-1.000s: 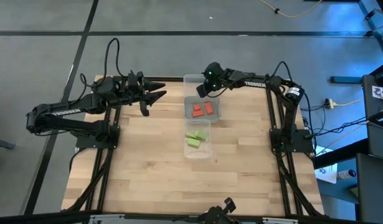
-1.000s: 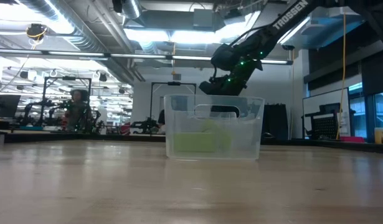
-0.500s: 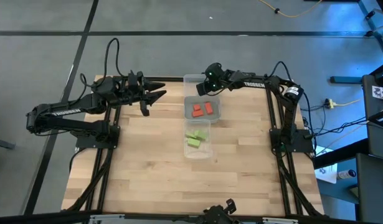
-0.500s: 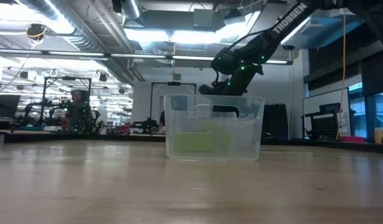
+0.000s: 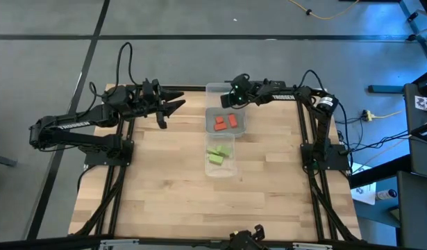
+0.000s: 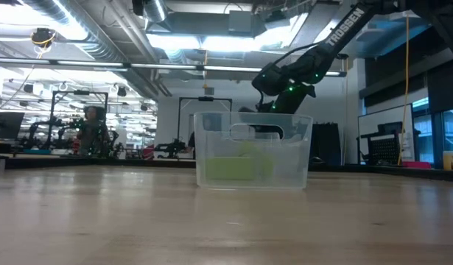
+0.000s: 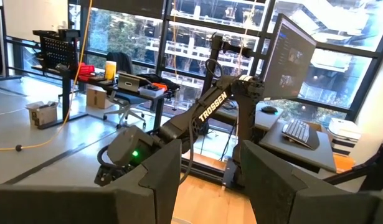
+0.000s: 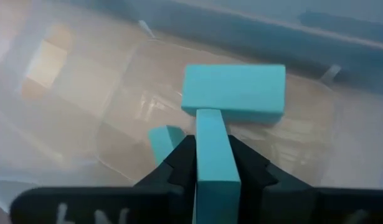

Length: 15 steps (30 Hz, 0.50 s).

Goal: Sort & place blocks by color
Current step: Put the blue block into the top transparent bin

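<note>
Trays (image 5: 226, 132): three in a row down the table's (image 5: 164, 187) middle, far to near, touching end to end.
Far tray (image 5: 214, 90): right gripper (image 5: 228, 101) above it; two blocks (image 8: 233, 88) lie on its floor, apart.
Held block (image 8: 213, 163): between the right gripper's fingers (image 8: 179, 163), above those two.
Middle tray (image 5: 242, 123): three blocks (image 5: 225, 123) close together in it.
Near tray (image 5: 212, 169): blocks (image 5: 219, 153) in it, close together.
Left gripper (image 5: 173, 107): over the table's far left part, well left of the trays, fingers spread, pointing toward them.
Low view: near tray (image 6: 253, 149) foremost, right gripper (image 6: 264, 101) behind and above.
</note>
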Each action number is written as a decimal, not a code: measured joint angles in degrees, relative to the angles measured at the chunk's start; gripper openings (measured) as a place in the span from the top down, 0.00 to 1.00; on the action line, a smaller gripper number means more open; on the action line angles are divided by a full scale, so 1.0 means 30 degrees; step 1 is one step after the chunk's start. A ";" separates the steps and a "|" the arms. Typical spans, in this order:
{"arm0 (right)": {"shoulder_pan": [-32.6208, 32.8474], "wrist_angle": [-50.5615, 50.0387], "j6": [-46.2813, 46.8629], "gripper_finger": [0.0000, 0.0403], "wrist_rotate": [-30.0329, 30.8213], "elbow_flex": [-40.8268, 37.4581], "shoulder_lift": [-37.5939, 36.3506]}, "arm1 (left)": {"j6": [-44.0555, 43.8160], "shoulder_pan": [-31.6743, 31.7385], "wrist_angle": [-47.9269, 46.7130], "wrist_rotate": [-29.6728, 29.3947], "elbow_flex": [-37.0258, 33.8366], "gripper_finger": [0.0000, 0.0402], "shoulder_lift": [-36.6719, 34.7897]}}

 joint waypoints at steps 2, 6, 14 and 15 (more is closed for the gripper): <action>0.0000 0.0333 0.0020 0.83 0.0013 0.0000 0.0000 | 0.0007 0.0002 0.0000 0.0000 0.0000 0.61 0.0000; 0.0000 0.0674 0.0014 0.82 0.0029 0.0001 0.0000 | 0.0007 0.0004 0.0000 0.0000 0.0000 0.61 0.0000; 0.0000 0.0606 -0.0001 0.81 0.0029 0.0007 0.0000 | 0.0015 0.0001 0.0000 0.0023 0.0000 0.61 0.0000; 0.0000 0.0613 -0.0006 0.81 0.0029 0.0007 0.0000 | 0.0015 0.0000 0.0000 0.0029 0.0000 0.61 0.0000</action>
